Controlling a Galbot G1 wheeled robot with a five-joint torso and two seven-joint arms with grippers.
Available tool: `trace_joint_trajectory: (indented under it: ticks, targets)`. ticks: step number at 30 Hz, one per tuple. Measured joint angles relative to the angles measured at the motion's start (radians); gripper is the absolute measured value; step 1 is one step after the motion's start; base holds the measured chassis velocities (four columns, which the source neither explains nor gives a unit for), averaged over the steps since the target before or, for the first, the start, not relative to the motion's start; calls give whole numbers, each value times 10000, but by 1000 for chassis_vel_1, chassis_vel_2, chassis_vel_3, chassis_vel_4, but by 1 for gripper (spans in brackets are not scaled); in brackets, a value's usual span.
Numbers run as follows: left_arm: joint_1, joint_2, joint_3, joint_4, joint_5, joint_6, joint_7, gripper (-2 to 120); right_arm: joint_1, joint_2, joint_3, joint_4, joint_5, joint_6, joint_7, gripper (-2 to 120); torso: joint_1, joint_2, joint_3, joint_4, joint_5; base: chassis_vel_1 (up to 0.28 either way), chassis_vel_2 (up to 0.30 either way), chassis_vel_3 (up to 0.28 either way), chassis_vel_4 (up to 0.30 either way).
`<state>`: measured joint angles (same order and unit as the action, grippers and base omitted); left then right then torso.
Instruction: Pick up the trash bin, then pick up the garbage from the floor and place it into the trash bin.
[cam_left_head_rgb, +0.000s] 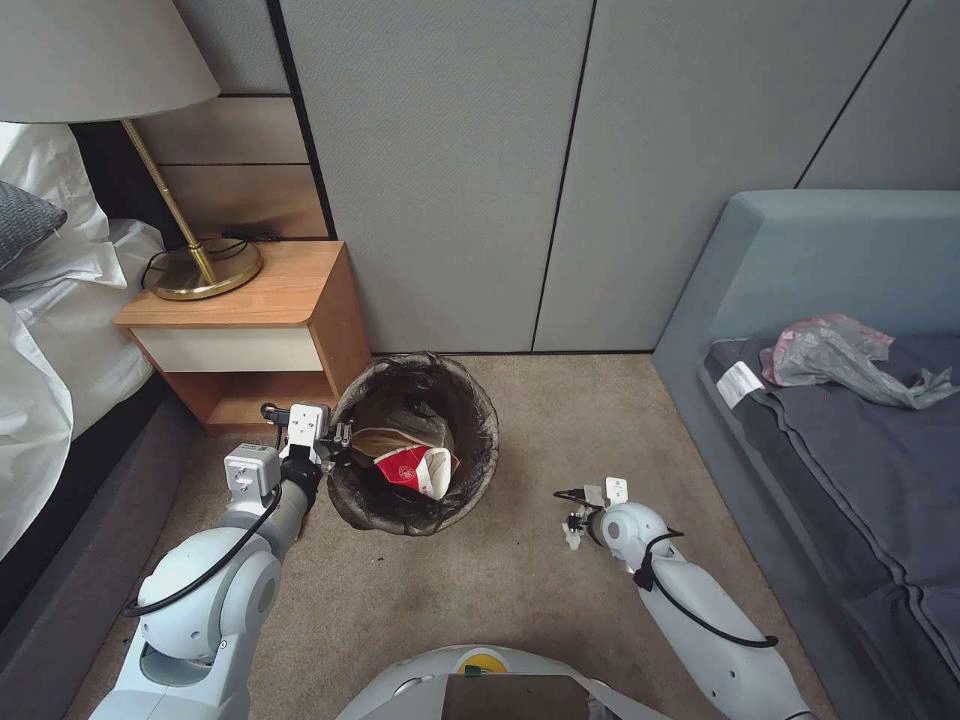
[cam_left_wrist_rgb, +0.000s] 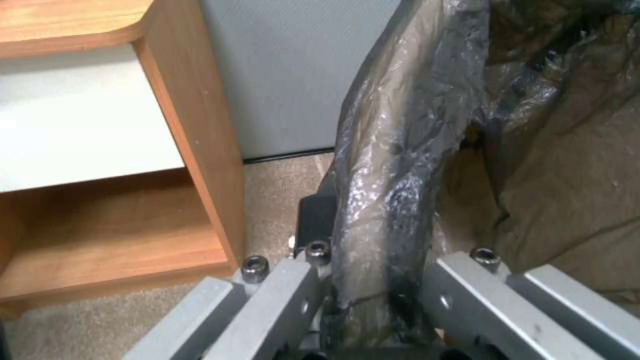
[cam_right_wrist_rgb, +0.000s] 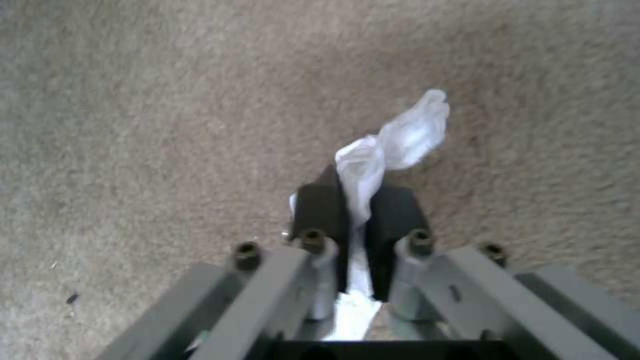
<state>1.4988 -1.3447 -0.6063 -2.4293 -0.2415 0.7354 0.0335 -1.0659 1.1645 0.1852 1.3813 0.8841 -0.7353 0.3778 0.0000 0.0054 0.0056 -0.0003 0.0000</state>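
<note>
We can read no writing anywhere: the red-and-white paper cup (cam_left_head_rgb: 415, 470) carries a white mark on its red side, too small for us to make out, and the white tag (cam_left_head_rgb: 739, 383) on the sofa edge is likewise illegible.

Our left gripper (cam_left_head_rgb: 340, 440) is clamped on the rim of the trash bin (cam_left_head_rgb: 470, 400). In the left wrist view the dark bag liner (cam_left_wrist_rgb: 393, 165), folded over that rim, runs straight between the fingers (cam_left_wrist_rgb: 317, 217), one pad outside the bin wall, the other side hidden behind the plastic. The bin is held up off the carpet (cam_left_head_rgb: 560, 420) just beyond this gripper, with the wooden nightstand (cam_left_head_rgb: 260, 310) close on the gripper's outer side. Inside the bin, just past the gripped rim, lie the cup on its side and a brown paper bag (cam_left_head_rgb: 400, 440) beneath it.

Our right gripper (cam_left_head_rgb: 575, 520) hangs low over the carpet, well apart from the bin. Its two black pads (cam_right_wrist_rgb: 393, 215) are pressed together on a white tissue wad (cam_right_wrist_rgb: 400, 140); the tissue is pinched at its middle, its loose end sticking out past the fingertips and a strip trailing back between the fingers. We cannot tell whether the tissue touches the carpet.
</note>
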Motion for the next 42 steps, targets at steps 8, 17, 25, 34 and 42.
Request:
trace_joint_trajectory:
  ticks: [8,17,25,34,42]
  targets:
    - [-62,16,-43,98,0,0,7,0,-25,-159,114,93,-19,0,61,0,0,0,0,1,0,0,0,0,0]
    - [-126,54,-88,200,1,0,39,0,-328,-1586,839,2564,1526,-3,981,0,0,-1,0,-1,3,0,0,0,0]
    - [-136,-30,20,227,92,0,41,0,209,-4001,2159,7491,6075,-1,2735,0,0,-1,0,2,-1,0,0,0,0]
    - [-149,-83,67,340,180,0,38,0,4541,-6773,2003,9906,12644,0,3476,0,0,0,0,3,-5,0,0,0,0]
    - [-212,-156,85,430,195,0,42,0,9389,-6462,-1713,9518,13696,-2,2273,0,0,-1,0,-1,-5,0,0,0,0]
